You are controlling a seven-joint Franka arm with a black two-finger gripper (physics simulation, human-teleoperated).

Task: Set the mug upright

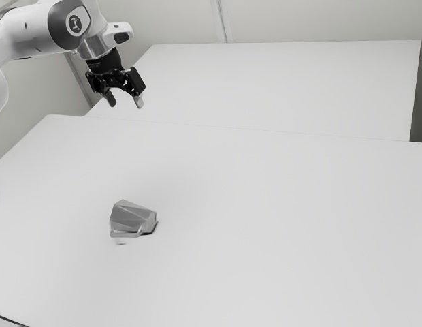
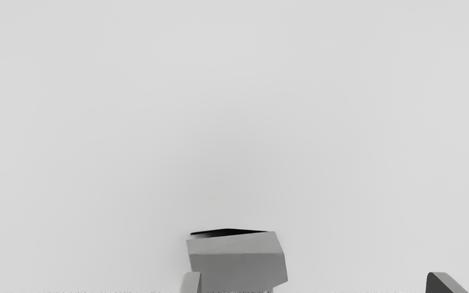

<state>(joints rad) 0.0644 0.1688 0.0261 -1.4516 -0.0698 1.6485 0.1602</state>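
Mug (image 1: 133,219), grey and faceted, lies tipped on the smooth pale table (image 1: 265,225); claw (image 1: 124,102) fingers stand apart.

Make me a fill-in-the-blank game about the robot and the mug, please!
1. The mug is not standing up on the table; it is lying on its ____.
2. The colour of the mug is ____.
3. Counting its fingers, the gripper has ____ of them.
4. The gripper is not shut; it is ____.

Missing words, in order: side; grey; two; open.
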